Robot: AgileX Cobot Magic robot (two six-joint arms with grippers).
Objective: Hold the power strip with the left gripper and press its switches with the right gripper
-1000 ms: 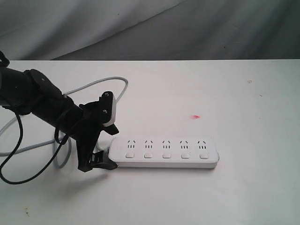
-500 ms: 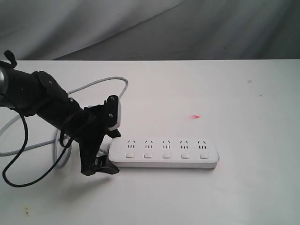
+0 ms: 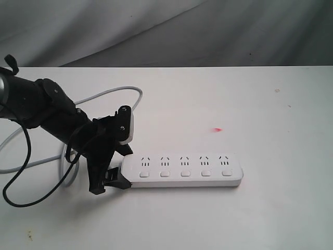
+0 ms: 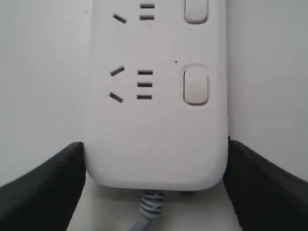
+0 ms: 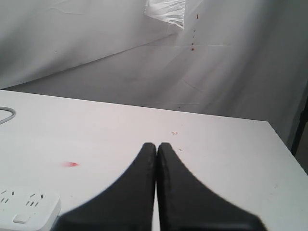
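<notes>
The white power strip [image 3: 182, 170] lies flat on the table, its row of square switches [image 3: 185, 173] facing up. My left gripper [image 3: 122, 166] straddles the strip's cord end. In the left wrist view the black fingers [image 4: 53, 183] press against both long sides of the power strip [image 4: 154, 110], below the first switch [image 4: 196, 85]. My left gripper [image 4: 155, 148] is shut on it. My right gripper [image 5: 156, 145] is shut and empty, hovering above the table past the strip's far end [image 5: 26, 206]. The right arm is outside the exterior view.
The grey cord [image 3: 106, 95] loops behind the left arm toward the table's left side. A thin black cable [image 3: 18, 179] hangs from that arm onto the table. A small red mark [image 3: 217, 129] lies behind the strip. Grey cloth hangs beyond the table's far edge [image 3: 208, 66].
The left arm shifted slightly, and its fingers have closed in from wide apart until they touch both sides of the strip's cord end. The strip stays in place.
</notes>
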